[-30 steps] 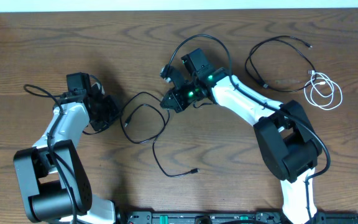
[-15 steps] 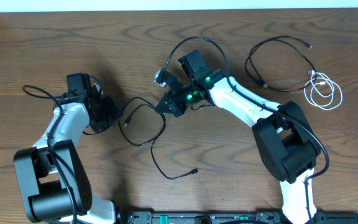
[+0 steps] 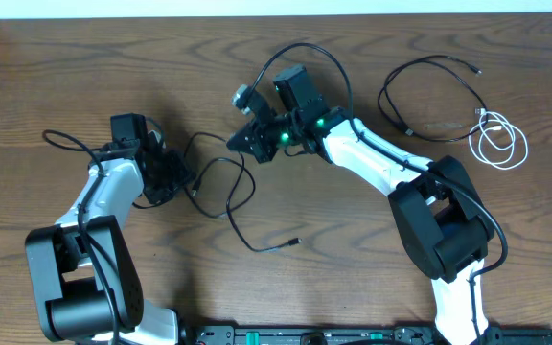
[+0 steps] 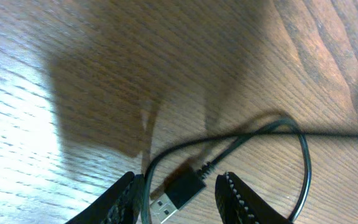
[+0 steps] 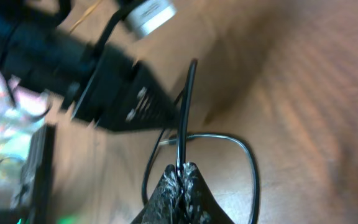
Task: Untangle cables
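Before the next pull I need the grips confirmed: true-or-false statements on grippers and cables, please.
The right gripper is shut on a black cable. True.
The left gripper is clamped on the USB plug. False: it is open, the plug between its fingers.
The white cable is tangled with that black cable. False: it lies coiled apart, far right.
A second black cable lies near the white cable, unheld. True.

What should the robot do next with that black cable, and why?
Probably the right hand should draw the black cable it pinches farther from the left hand. That hand stands open around a USB plug, so that end looks free, and the cable lies looped between the two hands.
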{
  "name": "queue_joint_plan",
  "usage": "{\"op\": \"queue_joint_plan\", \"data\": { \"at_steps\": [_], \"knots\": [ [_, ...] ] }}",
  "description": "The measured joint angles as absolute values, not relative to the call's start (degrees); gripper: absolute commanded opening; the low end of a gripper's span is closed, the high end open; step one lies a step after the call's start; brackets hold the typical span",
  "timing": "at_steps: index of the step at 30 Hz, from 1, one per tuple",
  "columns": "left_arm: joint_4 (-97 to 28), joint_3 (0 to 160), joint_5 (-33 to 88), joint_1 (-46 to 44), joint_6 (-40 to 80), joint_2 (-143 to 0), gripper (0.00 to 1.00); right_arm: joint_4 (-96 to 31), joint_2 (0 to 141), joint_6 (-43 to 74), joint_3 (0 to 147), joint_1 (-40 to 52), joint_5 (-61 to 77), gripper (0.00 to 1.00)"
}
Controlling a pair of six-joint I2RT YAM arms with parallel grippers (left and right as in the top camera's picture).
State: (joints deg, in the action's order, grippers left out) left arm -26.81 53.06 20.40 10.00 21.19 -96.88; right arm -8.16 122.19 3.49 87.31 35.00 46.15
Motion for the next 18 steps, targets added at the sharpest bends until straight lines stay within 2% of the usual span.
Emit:
{"op": "queue_joint_plan", "data": {
  "at_steps": [12,18],
  "knots": [
    [-26.6,53.1,20.4,9.8,21.2,-96.9,0.42,-0.4,122.2,27.9,87.3,35.0,29.8,0.01],
    [-26.6,53.1,20.4,9.8,21.2,-96.9,0.43,-0.3,122.2,34.0,87.3,35.2,18.5,0.01]
  ]
}}
